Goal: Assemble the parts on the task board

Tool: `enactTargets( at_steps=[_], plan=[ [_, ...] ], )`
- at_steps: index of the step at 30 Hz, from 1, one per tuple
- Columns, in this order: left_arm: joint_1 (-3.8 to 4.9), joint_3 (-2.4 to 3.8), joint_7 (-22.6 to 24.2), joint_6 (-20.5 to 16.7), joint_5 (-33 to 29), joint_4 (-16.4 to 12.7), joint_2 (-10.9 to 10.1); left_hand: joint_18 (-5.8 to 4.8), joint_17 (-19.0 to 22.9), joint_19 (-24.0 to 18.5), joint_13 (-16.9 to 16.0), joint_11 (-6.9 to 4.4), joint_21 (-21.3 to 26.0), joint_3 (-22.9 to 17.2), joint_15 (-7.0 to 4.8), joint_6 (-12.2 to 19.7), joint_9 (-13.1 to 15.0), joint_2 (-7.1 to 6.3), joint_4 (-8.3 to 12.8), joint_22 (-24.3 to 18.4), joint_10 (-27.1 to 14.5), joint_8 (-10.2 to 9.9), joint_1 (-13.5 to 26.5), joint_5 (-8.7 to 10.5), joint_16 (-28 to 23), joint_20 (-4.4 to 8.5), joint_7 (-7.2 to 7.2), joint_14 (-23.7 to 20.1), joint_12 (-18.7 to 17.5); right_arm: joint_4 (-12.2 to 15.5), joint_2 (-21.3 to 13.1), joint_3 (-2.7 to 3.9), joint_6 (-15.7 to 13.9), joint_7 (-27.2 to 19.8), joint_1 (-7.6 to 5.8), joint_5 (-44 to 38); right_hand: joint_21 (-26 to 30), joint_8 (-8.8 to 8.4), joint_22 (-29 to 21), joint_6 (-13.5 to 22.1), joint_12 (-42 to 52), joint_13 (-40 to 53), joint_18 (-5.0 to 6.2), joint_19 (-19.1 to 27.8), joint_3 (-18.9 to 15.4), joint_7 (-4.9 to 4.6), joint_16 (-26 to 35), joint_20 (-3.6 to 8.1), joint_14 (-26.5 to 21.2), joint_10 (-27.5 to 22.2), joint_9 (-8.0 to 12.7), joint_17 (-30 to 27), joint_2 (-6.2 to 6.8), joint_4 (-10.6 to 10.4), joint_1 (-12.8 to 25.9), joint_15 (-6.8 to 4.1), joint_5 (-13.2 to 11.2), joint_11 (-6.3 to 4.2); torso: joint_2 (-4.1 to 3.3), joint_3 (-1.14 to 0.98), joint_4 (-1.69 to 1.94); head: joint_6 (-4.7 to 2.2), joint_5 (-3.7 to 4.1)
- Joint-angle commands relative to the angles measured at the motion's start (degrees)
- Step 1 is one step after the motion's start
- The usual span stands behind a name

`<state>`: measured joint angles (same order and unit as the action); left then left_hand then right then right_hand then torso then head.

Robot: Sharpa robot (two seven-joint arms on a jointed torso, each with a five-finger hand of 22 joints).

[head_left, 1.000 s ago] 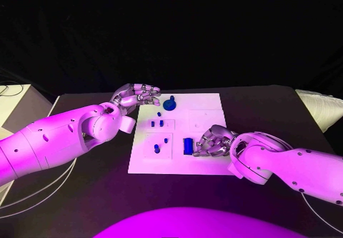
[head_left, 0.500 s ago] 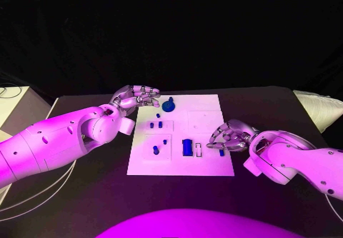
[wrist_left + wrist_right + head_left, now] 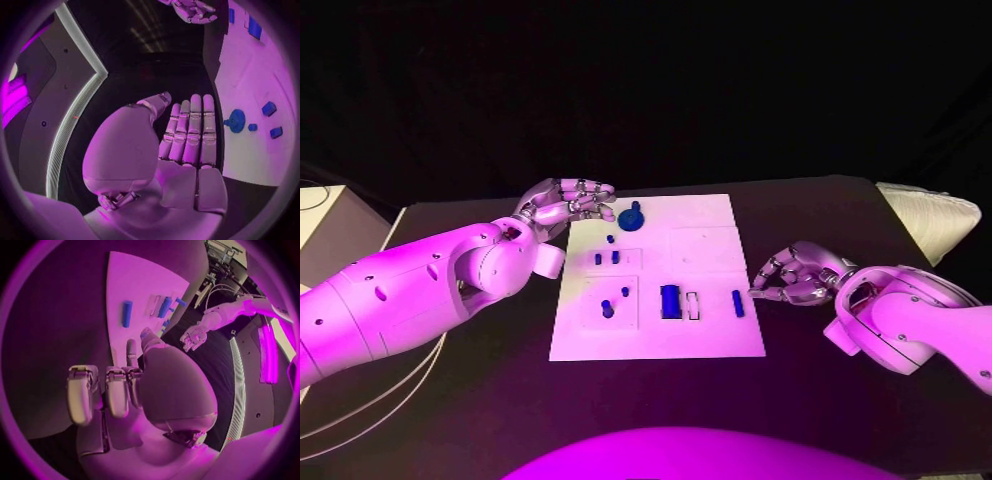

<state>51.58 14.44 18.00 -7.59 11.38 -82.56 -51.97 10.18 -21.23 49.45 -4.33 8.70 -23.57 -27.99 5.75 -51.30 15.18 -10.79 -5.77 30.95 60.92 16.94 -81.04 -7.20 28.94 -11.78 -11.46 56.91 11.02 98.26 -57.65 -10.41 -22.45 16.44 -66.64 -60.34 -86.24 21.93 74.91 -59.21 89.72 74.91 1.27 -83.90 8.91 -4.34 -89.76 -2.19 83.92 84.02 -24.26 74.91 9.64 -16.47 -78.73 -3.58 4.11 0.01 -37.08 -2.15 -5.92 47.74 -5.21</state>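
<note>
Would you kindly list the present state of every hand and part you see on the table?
Left hand: empty, hovering by the board's far left corner.
Right hand: empty, fingers curled, off the board's right edge.
White task board: flat on the table.
Slim blue bar: lying free on the board.
Round blue knob: on the board.

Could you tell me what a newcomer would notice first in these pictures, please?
Probably the white task board in the middle of the black table, dotted with small blue parts. Next, the two silver hands flanking it: the left hand at its far corner, the right hand beside its right edge, both holding nothing.
</note>
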Motion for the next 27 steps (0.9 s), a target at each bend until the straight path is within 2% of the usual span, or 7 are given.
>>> enactTargets(
  at_steps=[1, 8, 12, 15, 19, 24, 27],
  plan=[
    [-0.01, 0.04, 0.57, 0.85, -0.28, -0.04, 0.24, 0.03, -0.14, 0.32, -0.08, -0.25, 0.24, 0.14, -0.13, -0.41, 0.06, 0.68, -0.01, -0.08, -0.03, -0.14, 0.12, -0.10, -0.40, -0.09, -0.10, -0.36, 0.32, -0.04, 0.05, 0.00, 0.92, 3.23, 0.59, -5.61, 0.38, 0.24, 14.05, -1.43, 0.12, 15.00, -0.49, -5.15, -0.91, 0.31, -0.24, -0.25, 6.08, 5.91, 0.05, 15.09, 0.81, -0.18, 0.81, -0.09, 0.20, -0.20, 0.10, -0.01, -0.14, 0.00, 0.13],
    [-0.15, 0.04, 0.60, 0.95, -0.28, 0.01, 0.34, 0.03, -0.17, 0.34, -0.08, -0.27, 0.26, 0.12, -0.13, -0.49, 0.08, 0.74, -0.01, -0.09, -0.02, -0.10, 0.11, -0.11, -0.41, -0.09, -0.05, -0.35, 0.33, -0.57, 1.83, -0.01, -1.44, 7.47, 2.44, -8.78, 0.46, 0.40, 14.03, -2.15, -0.02, 14.92, -0.47, -5.12, -2.00, 0.59, -0.24, 0.00, 6.08, 5.84, 0.20, 15.09, 1.01, -0.36, 2.98, -0.37, 1.98, -0.48, 0.05, -0.09, -0.03, -0.02, 0.22],
    [-0.21, 0.04, 0.59, 0.99, -0.27, -0.02, 0.33, 0.03, -0.17, 0.34, -0.08, -0.27, 0.26, 0.12, -0.13, -0.49, 0.08, 0.74, -0.01, -0.09, -0.02, -0.10, 0.11, -0.11, -0.41, -0.09, -0.05, -0.35, 0.33, -0.76, 2.92, 0.00, -2.61, 8.73, 3.34, -10.04, 0.66, 0.39, 13.97, -2.21, -0.10, 14.87, -0.44, -5.08, -2.75, 0.60, -0.24, 0.05, 6.08, 5.81, 0.30, 15.09, 1.19, -0.40, 4.60, -0.40, 2.37, -0.49, -0.05, 0.01, 0.12, -0.15, 0.42],
    [-0.24, 0.04, 0.58, 1.00, -0.26, -0.04, 0.27, 0.03, -0.17, 0.34, -0.08, -0.27, 0.26, 0.12, -0.13, -0.49, 0.08, 0.74, -0.01, -0.09, -0.02, -0.10, 0.11, -0.11, -0.41, -0.09, -0.05, -0.35, 0.33, -1.03, 3.74, 0.00, -2.68, 9.69, 3.72, -11.20, 0.74, 0.40, 13.95, -2.24, -0.13, 14.85, -0.42, -5.06, -3.18, 0.60, -0.24, 0.06, 6.08, 5.79, 0.34, 15.09, 1.28, -0.41, 5.55, -0.40, 2.39, -0.49, -0.07, -0.02, 0.14, -0.14, 0.53],
    [-0.25, 0.04, 0.59, 1.00, -0.25, -0.07, 0.21, 0.03, -0.17, 0.34, -0.08, -0.27, 0.26, 0.12, -0.13, -0.49, 0.08, 0.74, -0.01, -0.09, -0.02, -0.10, 0.11, -0.11, -0.41, -0.09, -0.05, -0.35, 0.33, -1.27, 4.55, 0.00, -2.55, 10.61, 4.02, -12.22, 0.87, 0.44, 13.92, -2.28, -0.21, 14.81, -0.40, -5.03, -3.42, 0.62, -0.24, 0.07, 6.08, 5.76, 0.35, 15.09, 1.22, -0.43, 6.20, -0.40, 2.35, -0.49, -0.06, 0.09, 0.12, -0.07, 0.53],
    [-0.26, 0.04, 0.57, 1.06, -0.25, -0.11, 0.15, 0.03, -0.17, 0.34, -0.08, -0.27, 0.26, 0.12, -0.13, -0.49, 0.08, 0.74, -0.01, -0.09, -0.02, -0.10, 0.11, -0.11, -0.41, -0.09, -0.05, -0.35, 0.33, -1.48, 5.30, 0.01, -2.59, 11.78, 4.29, -13.66, 0.94, 0.63, 13.90, -2.52, -0.18, 14.82, -0.38, -5.02, -3.66, 0.71, -0.24, 0.09, 6.08, 5.77, 0.30, 15.09, 1.17, -0.43, 6.93, -0.44, 2.52, -0.56, -0.06, 0.00, 0.07, 0.06, 0.40],
    [-0.26, 0.04, 0.57, 1.06, -0.25, -0.12, 0.11, 0.03, -0.25, 0.36, -0.09, -0.29, 0.32, 0.14, -0.14, -0.55, 0.10, 0.74, -0.02, -0.10, -0.04, -0.07, 0.13, -0.11, -0.46, -0.09, -0.03, -0.36, 0.35, -1.76, 5.71, 0.01, -2.34, 12.46, 4.39, -14.54, 0.88, 0.66, 13.92, -2.55, -0.24, 14.79, -0.39, -5.03, -3.71, 0.73, -0.24, 0.09, 6.08, 5.74, 0.29, 15.09, 1.20, -0.42, 7.05, -0.45, 2.59, -0.58, -0.01, 0.06, 0.11, 0.11, 0.31]
  ],
)
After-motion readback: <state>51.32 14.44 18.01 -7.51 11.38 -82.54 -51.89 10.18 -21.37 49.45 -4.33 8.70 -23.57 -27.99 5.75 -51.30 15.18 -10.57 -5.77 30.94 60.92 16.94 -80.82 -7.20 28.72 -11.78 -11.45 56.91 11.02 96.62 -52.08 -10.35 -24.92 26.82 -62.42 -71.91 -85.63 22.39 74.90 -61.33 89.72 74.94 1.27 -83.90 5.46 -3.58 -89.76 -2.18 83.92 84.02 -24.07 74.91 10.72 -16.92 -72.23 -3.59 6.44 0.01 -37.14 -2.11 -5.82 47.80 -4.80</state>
